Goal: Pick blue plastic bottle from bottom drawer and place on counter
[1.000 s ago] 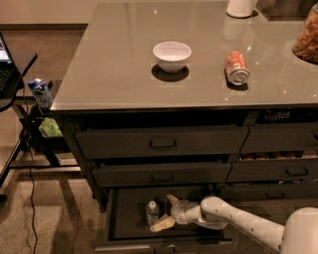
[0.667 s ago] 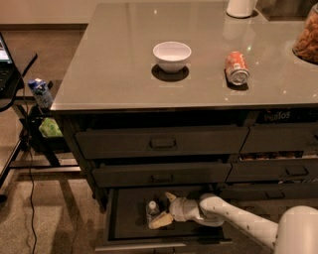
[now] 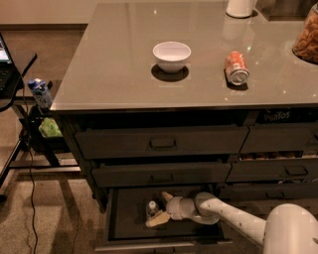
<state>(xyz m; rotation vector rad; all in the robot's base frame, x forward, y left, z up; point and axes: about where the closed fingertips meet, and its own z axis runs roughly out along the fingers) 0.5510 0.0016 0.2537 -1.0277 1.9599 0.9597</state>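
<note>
The bottom drawer is pulled open under the counter. The blue plastic bottle, small and clear with a white cap, stands upright inside it near the middle. My gripper reaches into the drawer from the right on a white arm. One tan finger is behind the bottle and the other in front, so the open fingers sit around the bottle. I cannot tell whether they touch it.
On the counter are a white bowl, a red soda can lying on its side, a white container at the back and a snack jar at the right. A blue-capped bottle is on a side stand at left. Two shut drawers are above.
My gripper has moved a little left, further into the drawer, so its fingers now sit on either side of the bottle. The bottle has not moved.
</note>
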